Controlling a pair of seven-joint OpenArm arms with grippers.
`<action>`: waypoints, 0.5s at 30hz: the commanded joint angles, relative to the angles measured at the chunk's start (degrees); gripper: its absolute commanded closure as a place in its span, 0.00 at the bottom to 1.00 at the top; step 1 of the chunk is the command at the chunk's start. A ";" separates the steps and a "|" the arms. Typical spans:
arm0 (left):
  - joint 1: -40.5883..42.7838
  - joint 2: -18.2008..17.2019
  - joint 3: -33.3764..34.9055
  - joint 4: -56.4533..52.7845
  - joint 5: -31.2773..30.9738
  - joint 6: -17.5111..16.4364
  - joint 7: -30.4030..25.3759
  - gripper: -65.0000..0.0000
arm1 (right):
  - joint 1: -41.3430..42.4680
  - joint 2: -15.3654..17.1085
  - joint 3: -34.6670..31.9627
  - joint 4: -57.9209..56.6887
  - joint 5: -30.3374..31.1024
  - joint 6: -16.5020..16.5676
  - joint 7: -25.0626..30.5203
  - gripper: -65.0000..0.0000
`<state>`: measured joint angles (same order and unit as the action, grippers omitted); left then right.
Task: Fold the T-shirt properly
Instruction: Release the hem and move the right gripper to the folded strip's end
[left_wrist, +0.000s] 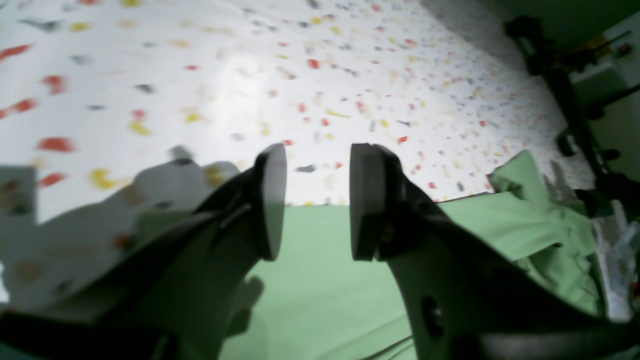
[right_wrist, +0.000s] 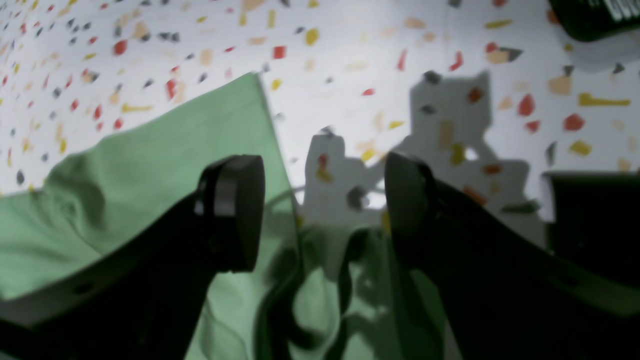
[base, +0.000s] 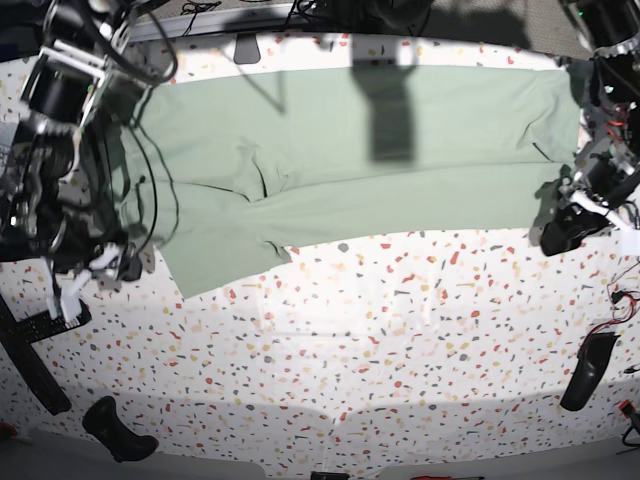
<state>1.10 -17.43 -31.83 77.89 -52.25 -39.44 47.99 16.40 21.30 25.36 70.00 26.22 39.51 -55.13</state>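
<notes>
Scene: a two-armed robot at a speckled terrazzo table (base: 400, 300), a shirt spread before it.

Where the shirt lies: the T-shirt (base: 350, 150), pale sage green, stretches across the far half of the table from about 9 o'clock to 3 o'clock in the base view, with one flap hanging toward 7 o'clock.

How it will handle: by the look of it light, soft and limp; likely to sag, crease and slide on the smooth top, so it wants lifting by two points at once.

Where to take hold: judged best at the edges and corners, pinching the hem where it meets bare table.

Left gripper (left_wrist: 317, 200): jaws spread with a clear gap, nothing between them, poised over the cloth's edge at the 3 o'clock end of the base view.

Right gripper (right_wrist: 322, 210): jaws wide apart, empty, straddling the shirt's border, one finger over cloth and one over table.

Arm pose: both wrists tilt down toward the table at opposite ends of the garment; neither fingertip touches the fabric.
</notes>
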 joint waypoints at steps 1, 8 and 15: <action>-0.98 -0.83 -0.37 1.03 -1.16 -0.56 -1.29 0.70 | 3.32 1.31 0.11 -0.59 2.19 0.49 1.51 0.43; -0.98 -0.70 -0.37 1.03 -1.14 -0.56 -1.31 0.70 | 13.66 1.36 -3.54 -16.04 1.88 0.49 3.32 0.43; -0.96 -0.70 -0.37 1.03 -1.16 -0.56 -0.90 0.70 | 16.13 1.05 -14.34 -27.28 -5.25 0.49 12.57 0.43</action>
<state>0.80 -17.15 -31.94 77.89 -52.07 -39.42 48.01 30.33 21.50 10.66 41.76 19.79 39.51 -43.66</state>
